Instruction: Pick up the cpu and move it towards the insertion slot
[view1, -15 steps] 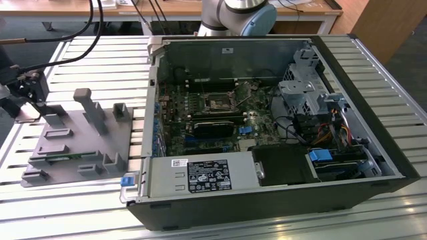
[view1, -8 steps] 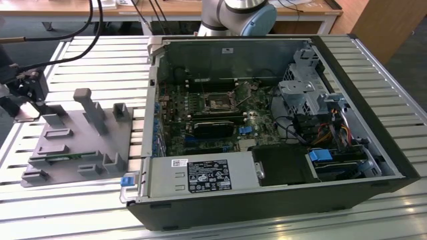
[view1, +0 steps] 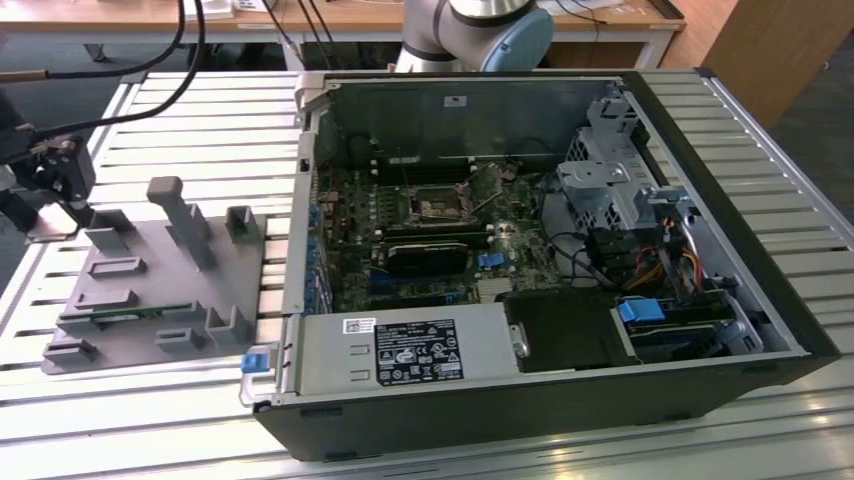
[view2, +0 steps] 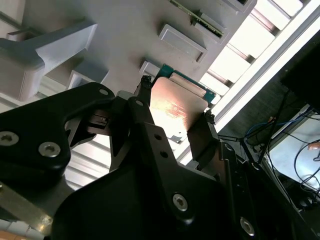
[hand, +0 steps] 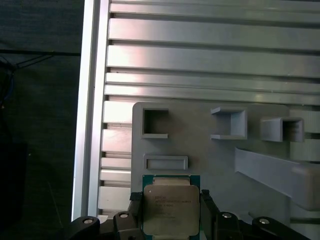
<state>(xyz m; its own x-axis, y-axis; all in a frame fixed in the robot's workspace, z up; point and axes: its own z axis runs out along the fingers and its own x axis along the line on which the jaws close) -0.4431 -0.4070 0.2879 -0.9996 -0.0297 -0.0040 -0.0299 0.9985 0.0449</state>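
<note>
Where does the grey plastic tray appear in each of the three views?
Exterior view: the grey tray lies on the slatted table, at the exterior view's left of the computer case.
Second wrist view: the grey tray spreads behind the cpu that the gripper clamps.
First wrist view: the grey tray lies behind the clamped cpu.
Shared landmark: the slatted table under the tray.

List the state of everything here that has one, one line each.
cpu, clamped between the gripper's fingers, over the tray.
gripper, shut on the cpu.
slot, no chip in it.
case, lying on its side, side panel off.
memory stick, seated in the tray.
</note>
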